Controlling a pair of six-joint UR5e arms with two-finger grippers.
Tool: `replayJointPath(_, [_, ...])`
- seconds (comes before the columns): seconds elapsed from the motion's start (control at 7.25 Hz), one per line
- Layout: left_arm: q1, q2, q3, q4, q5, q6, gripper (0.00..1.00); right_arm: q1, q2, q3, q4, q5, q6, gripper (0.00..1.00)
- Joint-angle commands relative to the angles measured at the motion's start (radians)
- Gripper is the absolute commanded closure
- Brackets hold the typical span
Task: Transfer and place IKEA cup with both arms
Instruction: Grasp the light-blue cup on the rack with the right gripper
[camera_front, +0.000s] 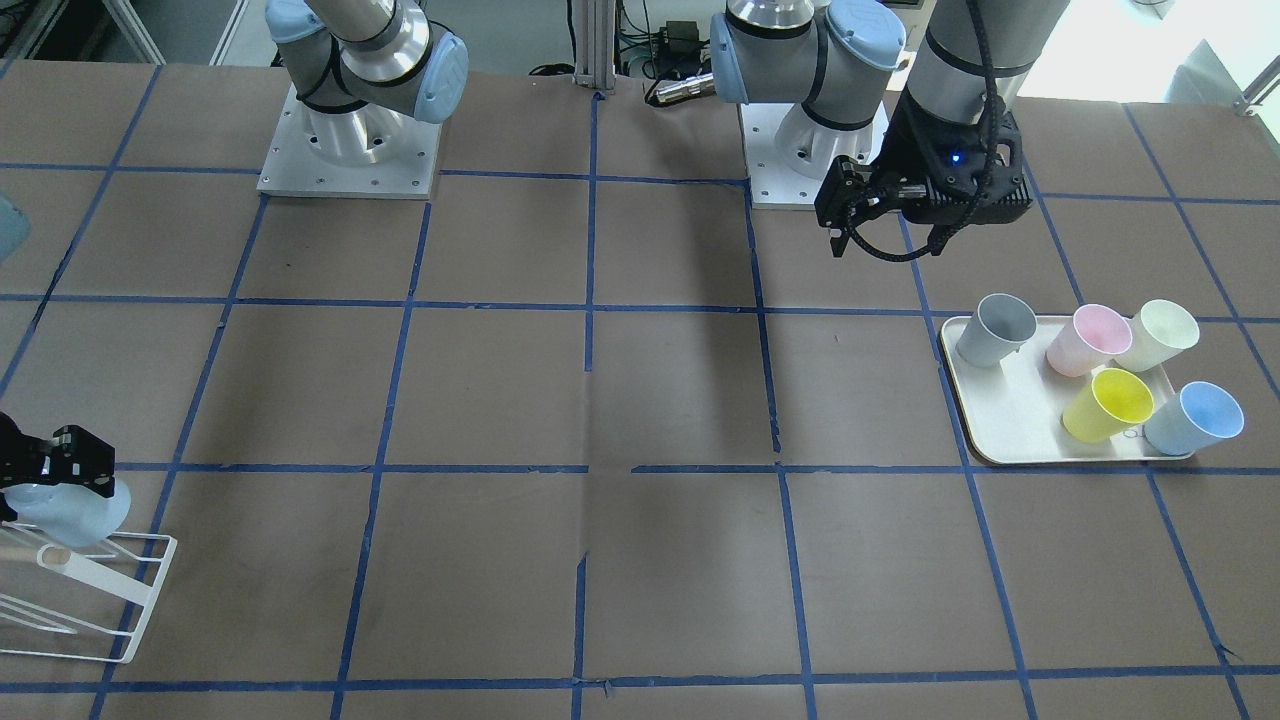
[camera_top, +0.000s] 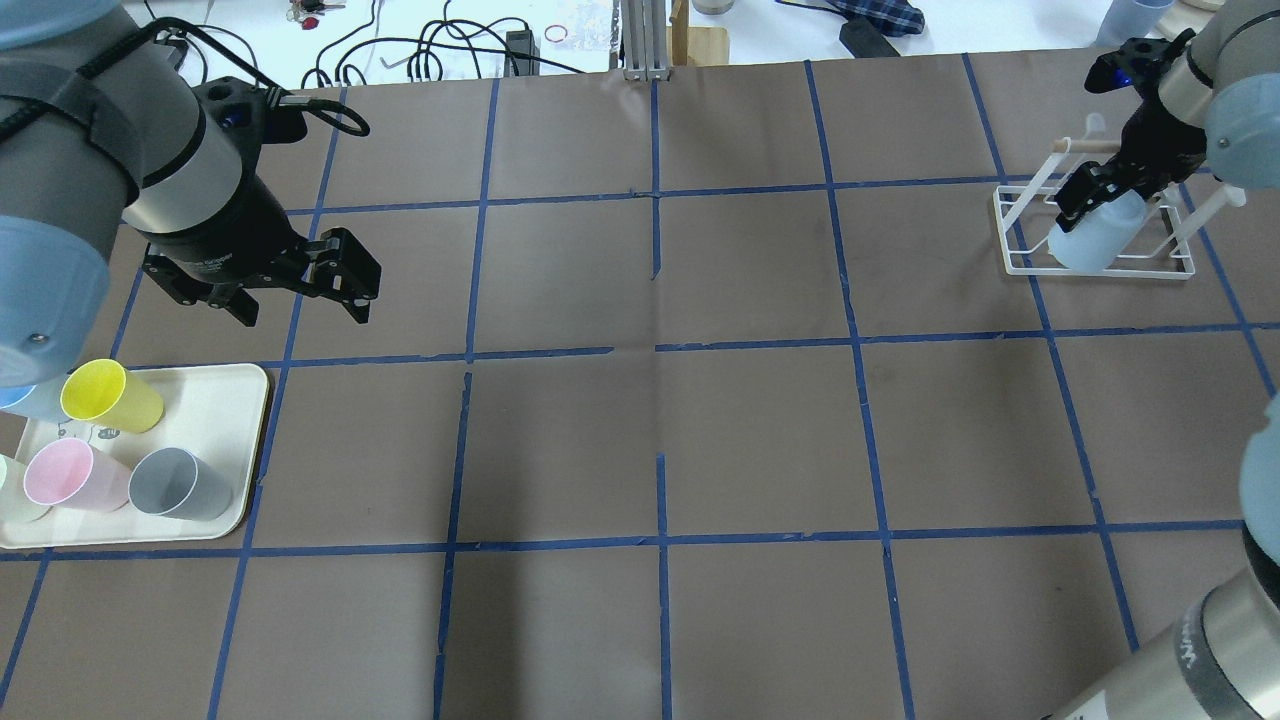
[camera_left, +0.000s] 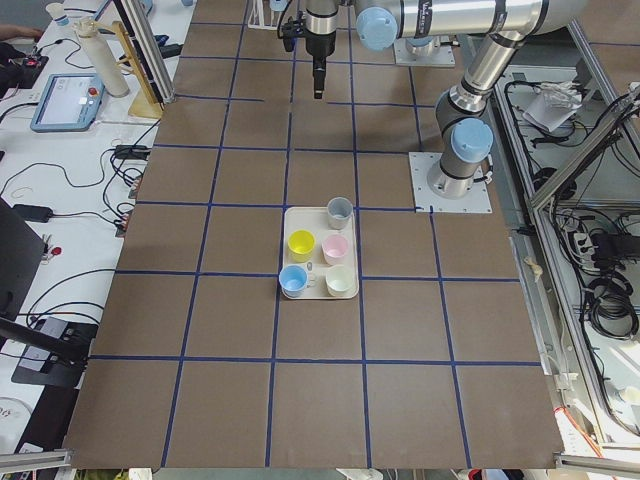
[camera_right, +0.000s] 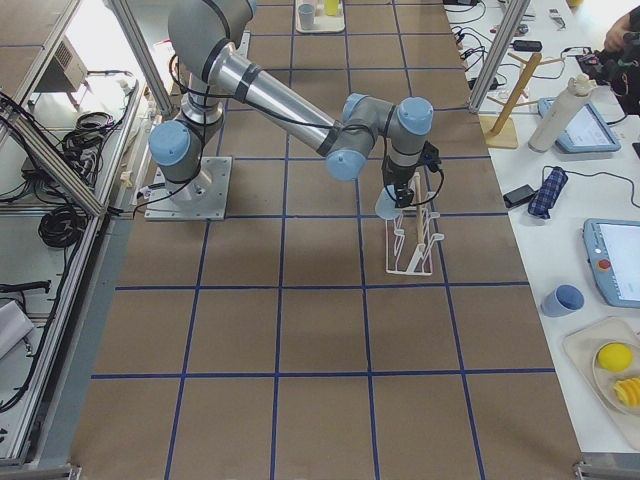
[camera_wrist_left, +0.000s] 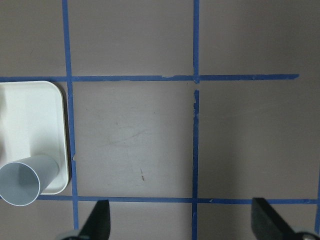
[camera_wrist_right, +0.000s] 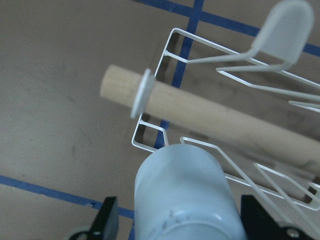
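Note:
The IKEA cup (camera_top: 1098, 238), pale sky-blue, is between the still-open fingers of my right gripper (camera_top: 1088, 196) over the near end of a white wire rack (camera_top: 1008, 232) at the far right of the table. The right wrist view shows the cup (camera_wrist_right: 185, 195) between the two fingers (camera_wrist_right: 106, 220), just below the rack's wooden dowel (camera_wrist_right: 210, 112). The front view shows the cup (camera_front: 72, 512) under that gripper (camera_front: 60, 462). My left gripper (camera_top: 345, 282) is open and empty, hovering above the table beyond the tray (camera_top: 235, 385). Its fingertips (camera_wrist_left: 97, 220) show wide apart.
The cream tray (camera_front: 962, 400) holds a grey cup (camera_front: 995, 330), pink cup (camera_front: 1088, 340), cream cup (camera_front: 1158, 335), yellow cup (camera_front: 1108, 405) and a second blue cup (camera_front: 1195, 418). The left wrist view shows the grey cup (camera_wrist_left: 22, 182) at the tray's corner (camera_wrist_left: 35, 115).

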Motion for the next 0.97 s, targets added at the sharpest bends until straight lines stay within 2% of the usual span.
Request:
replayJointPath(0.0, [0.000,0.003,0.000,0.000,0.004,0.009,0.00,-0.007,-0.004,-0.008,0.003,0.008,-0.023,0.56])
replayJointPath(0.14, [0.008,-0.003,0.000,0.000,0.004,0.012,0.00,-0.007,-0.012,-0.013,0.010,0.010,-0.033,0.63])
replayJointPath(0.41, [0.008,-0.021,-0.002,0.011,-0.005,0.011,0.00,-0.007,-0.061,-0.018,0.036,0.010,-0.034,0.66])
replayJointPath(0.83, [0.012,-0.021,-0.003,0.013,-0.007,-0.006,0.00,0.005,-0.255,-0.018,0.241,0.009,-0.030,0.66])
